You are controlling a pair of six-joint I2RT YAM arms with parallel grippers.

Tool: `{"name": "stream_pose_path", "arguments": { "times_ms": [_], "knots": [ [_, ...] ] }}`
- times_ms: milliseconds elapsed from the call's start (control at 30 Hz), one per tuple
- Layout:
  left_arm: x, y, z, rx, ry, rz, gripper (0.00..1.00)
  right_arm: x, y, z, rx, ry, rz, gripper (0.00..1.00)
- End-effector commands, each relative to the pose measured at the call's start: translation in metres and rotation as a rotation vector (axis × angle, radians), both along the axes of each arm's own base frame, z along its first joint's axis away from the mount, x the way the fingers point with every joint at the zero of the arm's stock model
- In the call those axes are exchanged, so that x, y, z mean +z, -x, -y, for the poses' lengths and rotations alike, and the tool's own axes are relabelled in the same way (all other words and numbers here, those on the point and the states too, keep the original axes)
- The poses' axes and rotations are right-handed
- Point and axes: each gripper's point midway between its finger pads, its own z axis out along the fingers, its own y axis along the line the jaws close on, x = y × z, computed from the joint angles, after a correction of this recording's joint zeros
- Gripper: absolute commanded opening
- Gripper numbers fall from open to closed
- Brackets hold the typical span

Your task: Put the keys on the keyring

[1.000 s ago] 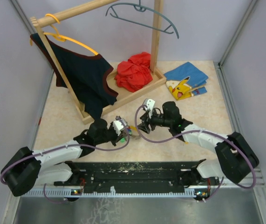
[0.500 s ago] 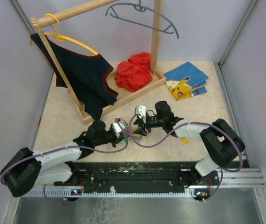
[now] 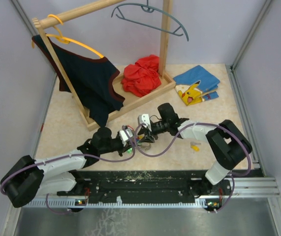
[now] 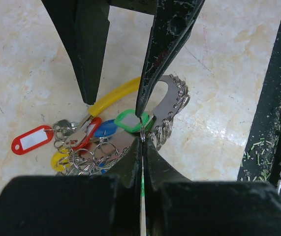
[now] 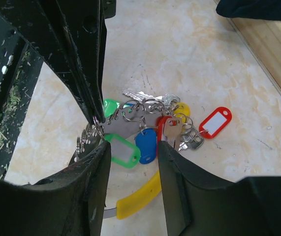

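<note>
The keyring bunch (image 4: 125,123) lies on the beige table: keys with a green tag (image 4: 129,121), a blue tag (image 5: 145,142) and a red tag (image 4: 31,140), a yellow curved piece (image 5: 138,196) and a silvery strip carrying several small rings (image 4: 172,101). My left gripper (image 4: 142,138) is shut, pinching a small ring beside the green tag. My right gripper (image 5: 133,157) is open, its fingers (image 4: 88,54) pointing mostly sideways, to the left, over the bunch, tip to tip with the left gripper. In the top view both grippers, left (image 3: 133,141) and right (image 3: 145,133), meet over the bunch.
A wooden rack (image 3: 130,105) stands behind, with a dark garment (image 3: 93,83) on an orange hanger (image 3: 74,42) and a grey hanger (image 3: 150,17). A red cloth (image 3: 141,73) and a blue Pikachu cloth (image 3: 197,83) lie at the back. A lone yellow piece (image 3: 195,146) lies to the right.
My right arm has swung left and lowered until its open gripper stands over the key bunch, against the left gripper. The left arm has barely moved.
</note>
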Motion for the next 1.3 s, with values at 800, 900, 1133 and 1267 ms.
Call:
{"name": "stream_pose_path", "arguments": {
  "times_ms": [800,900,1133,1267],
  "knots": [
    [0.014,0.000,0.006,-0.037,0.050,0.041,0.00,0.001,0.021,-0.015,0.167,-0.008,-0.031,0.08],
    [0.016,0.000,0.005,-0.034,0.058,0.050,0.00,-0.001,0.020,-0.015,0.160,0.005,-0.030,0.00],
    [0.021,0.003,0.003,-0.039,0.091,0.088,0.00,-0.009,0.005,-0.009,0.056,0.083,-0.037,0.00],
    [0.019,0.002,0.002,-0.018,0.101,0.086,0.00,0.010,0.007,-0.007,0.031,0.066,-0.005,0.00]
  ]
}}
